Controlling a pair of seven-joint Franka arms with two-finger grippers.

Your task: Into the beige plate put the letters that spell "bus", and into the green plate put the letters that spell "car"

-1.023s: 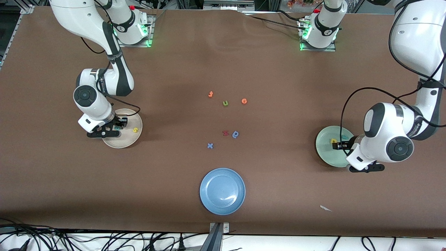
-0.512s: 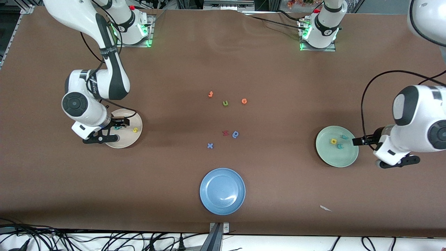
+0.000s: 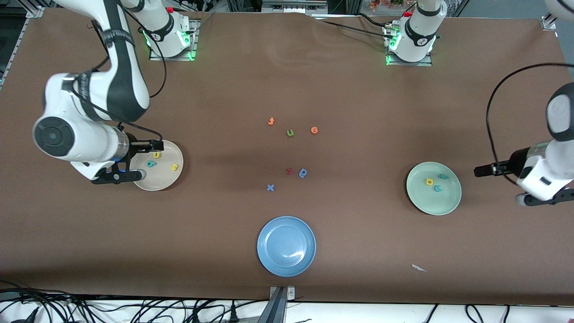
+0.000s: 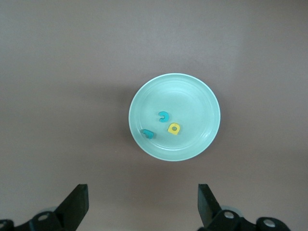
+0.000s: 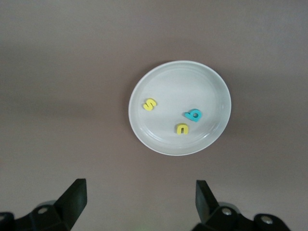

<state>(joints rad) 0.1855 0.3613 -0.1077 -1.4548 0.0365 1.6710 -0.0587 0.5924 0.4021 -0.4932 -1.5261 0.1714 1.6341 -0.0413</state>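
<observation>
a: looks sorted. beige plate [image 3: 158,165] at the right arm's end of the counter [image 3: 287,89] holds the teal b [image 3: 151,163], yellow u [image 3: 156,155] and yellow s [image 3: 174,167]. green plate [image 3: 433,188] at the left arm's end holds the teal c [image 4: 164,116], yellow a [image 3: 429,181] and teal r [image 4: 147,134].

b: claws? any writing?

a: right claw [image 3: 152,145] hangs over the beige plate's rim, left claw [image 3: 480,171] over bare counter just beside the green plate, both spread and empty. i'd just lift them clear without nudging a plate. only readable writing is the letters themselves.
</observation>
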